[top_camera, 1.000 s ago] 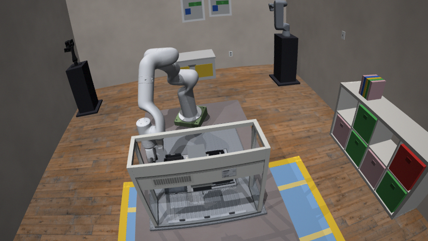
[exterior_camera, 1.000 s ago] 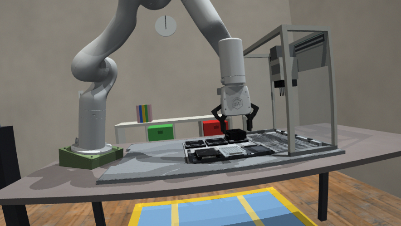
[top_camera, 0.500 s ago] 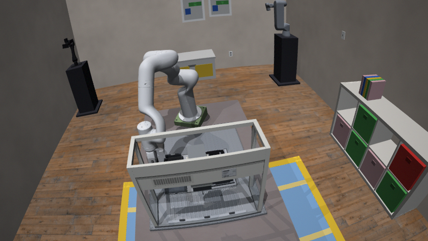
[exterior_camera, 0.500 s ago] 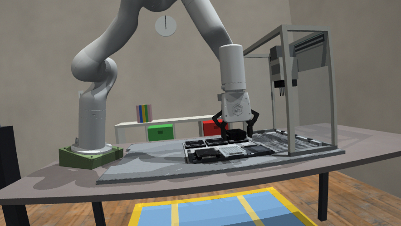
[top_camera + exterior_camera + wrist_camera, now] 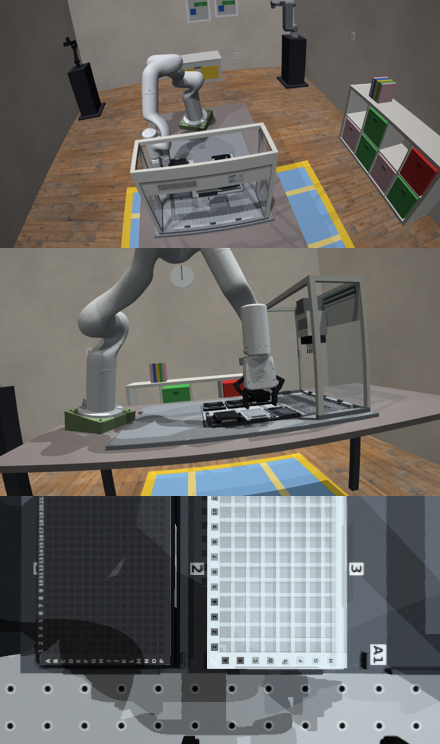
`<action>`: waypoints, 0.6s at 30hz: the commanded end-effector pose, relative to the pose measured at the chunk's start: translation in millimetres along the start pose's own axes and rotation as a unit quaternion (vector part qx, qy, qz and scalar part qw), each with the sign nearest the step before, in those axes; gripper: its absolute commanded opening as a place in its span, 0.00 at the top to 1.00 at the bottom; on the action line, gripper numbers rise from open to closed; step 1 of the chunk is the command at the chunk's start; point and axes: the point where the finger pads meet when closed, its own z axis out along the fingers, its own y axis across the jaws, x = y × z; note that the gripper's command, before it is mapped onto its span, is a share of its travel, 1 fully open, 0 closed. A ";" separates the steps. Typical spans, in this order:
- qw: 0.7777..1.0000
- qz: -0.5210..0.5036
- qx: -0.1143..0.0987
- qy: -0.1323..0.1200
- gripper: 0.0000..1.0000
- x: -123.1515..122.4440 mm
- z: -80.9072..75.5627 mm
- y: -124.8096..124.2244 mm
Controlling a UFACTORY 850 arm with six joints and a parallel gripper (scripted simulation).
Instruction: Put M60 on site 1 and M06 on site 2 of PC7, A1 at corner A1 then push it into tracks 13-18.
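Exterior: open tool (image 5: 259, 404) over M06 (image 5: 255, 413).

Wrist view: 384-well plate (image 5: 105, 581) at 9 o'clock, 96-well plate (image 5: 276, 581) at 3 o'clock beside it, both on the carrier (image 5: 190, 621); empty site 3 (image 5: 385, 596) farther toward 3 o'clock. Exterior view: carrier on the table (image 5: 400, 414), instrument frame (image 5: 313, 346) at 3 o'clock, arm base (image 5: 73, 422) at 9 o'clock.

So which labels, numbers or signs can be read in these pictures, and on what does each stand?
"2": white tag on the carrier, between the dark plate and the white plate.
"3": tag right of the white plate.
"A1": tag at the carrier's corner.
Row and column marks along both plates' edges: too small to read.
Barcode on the instrument: unreadable.
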 end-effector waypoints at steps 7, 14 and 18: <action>1.000 0.000 -0.001 0.000 0.00 -0.5 16.4 1.1; 1.000 0.000 -0.001 0.000 0.00 -0.5 28.1 1.1; 1.000 0.000 -0.001 0.000 0.00 -0.5 31.5 1.1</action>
